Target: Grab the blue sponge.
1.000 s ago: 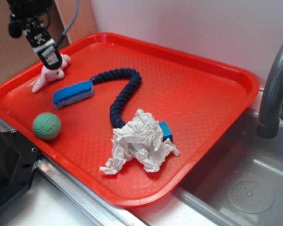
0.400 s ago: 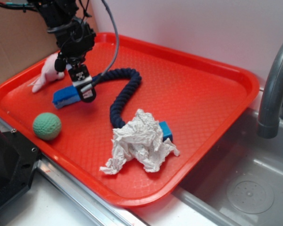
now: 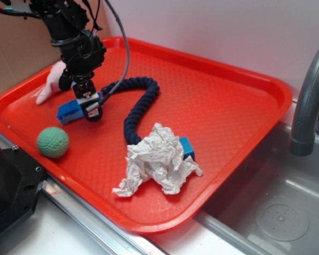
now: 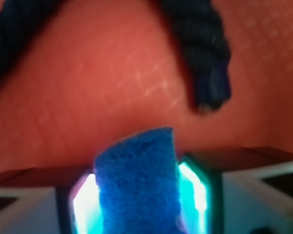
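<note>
The blue sponge (image 3: 68, 110) lies on the red tray (image 3: 223, 106) at the left, bright blue on top with a pale lower layer. My gripper (image 3: 90, 109) is down over its right end. In the wrist view the sponge (image 4: 136, 175) stands between the two fingers of the gripper (image 4: 139, 200), with a lit pad (image 4: 85, 204) on each side of it. The jaws straddle the sponge closely and it looks unsqueezed. The sponge's right end is hidden behind the fingers in the exterior view.
A dark navy braided rope (image 3: 141, 103) curves right of the sponge, its end close ahead of the jaws (image 4: 205, 53). A pink plush toy (image 3: 52, 82), a green ball (image 3: 52, 142), crumpled white paper (image 3: 159, 159) and a small blue block (image 3: 187, 147) lie on the tray. A faucet (image 3: 308, 101) stands at right.
The gripper came from above the pink plush toy to the sponge's right end and has lowered onto it. The sponge's left end has shifted slightly left.
</note>
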{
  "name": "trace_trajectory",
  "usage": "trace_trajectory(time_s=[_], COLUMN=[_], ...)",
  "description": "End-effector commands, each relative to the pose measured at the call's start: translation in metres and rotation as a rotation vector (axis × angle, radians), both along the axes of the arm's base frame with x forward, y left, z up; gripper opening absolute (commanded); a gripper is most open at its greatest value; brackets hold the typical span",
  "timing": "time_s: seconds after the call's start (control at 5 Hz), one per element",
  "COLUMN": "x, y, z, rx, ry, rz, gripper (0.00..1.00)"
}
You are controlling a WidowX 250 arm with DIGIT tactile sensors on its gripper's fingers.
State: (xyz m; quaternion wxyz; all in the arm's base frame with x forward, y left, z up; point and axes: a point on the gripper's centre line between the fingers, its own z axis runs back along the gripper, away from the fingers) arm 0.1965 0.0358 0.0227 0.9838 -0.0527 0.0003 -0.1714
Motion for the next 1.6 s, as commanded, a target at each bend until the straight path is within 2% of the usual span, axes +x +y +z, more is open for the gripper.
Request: trace_trajectory(time_s=[0.0, 0.2, 0.4, 0.6, 0.8, 1.0, 1.2, 1.4], x=[0.016, 0.02, 0.02, 0.011, 0.002, -0.006, -0.009, -0.011], y=[-0.004, 0.005, 0.007, 0.003, 0.0, -0.005, -0.009, -0.008], z=[0.068, 0.119, 0.17, 0.22, 0.26, 0.273, 0.273, 0.264], rx=[0.057, -0.016, 0.02, 0.039, 0.025, -0.061, -0.084, -0.037], ry=[-0.126, -0.177, -0.246, -0.259, -0.278, -0.241, -0.213, -0.21], rz=[0.058, 0.191, 0.228, 0.231, 0.274, 0.372, 0.408, 0.413], gripper=[0.0, 0.0, 0.0, 0.0, 0.0, 0.0, 0.0, 0.0])
